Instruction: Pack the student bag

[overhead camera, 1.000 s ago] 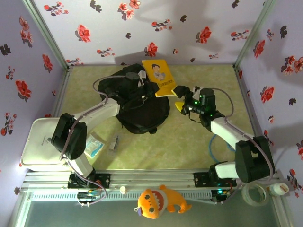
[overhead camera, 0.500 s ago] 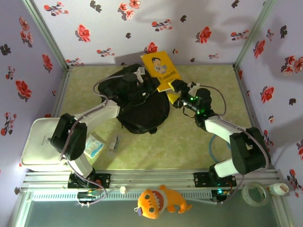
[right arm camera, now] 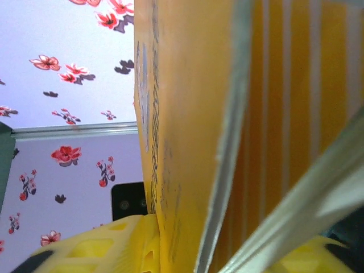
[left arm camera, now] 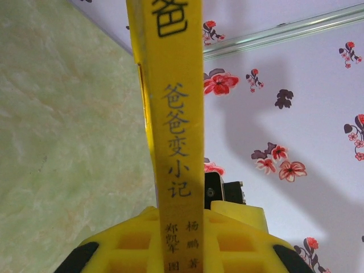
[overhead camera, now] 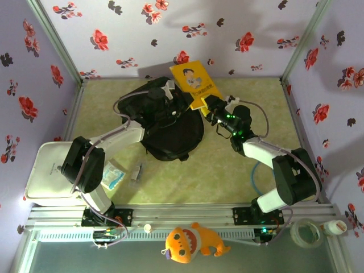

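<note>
My left gripper [left arm camera: 181, 227] is clamped on the yellow book [overhead camera: 195, 84]. In the left wrist view, the spine with its black Chinese characters runs straight up the middle of the frame, pinched between my two yellow fingers [left arm camera: 128, 242] at the bottom edge. From above, the book stands tilted in the upper middle of the frame. Its cartoon cover faces the camera and its lower end sits over the upper right edge of the student bag [overhead camera: 173, 133].

The bag lies flat on the green table [overhead camera: 239, 165], just left of centre, and my left wrist reaches across its top.

My right gripper [right arm camera: 199, 253] is at the book's lower right corner. In the right wrist view, the cover and fanned pages rise between the two yellow fingers, one at the lower left and one at the lower right. The left one touches the cover. I cannot tell whether this gripper is squeezing the book or merely straddling it.

A white hard case [overhead camera: 48, 170] lies at the left edge of the top view. A small blue and white packet [overhead camera: 114, 174] is just beside it, below the bag. An orange plush fish [overhead camera: 190, 242] sits at the bottom centre, in front of the arm bases.
</note>
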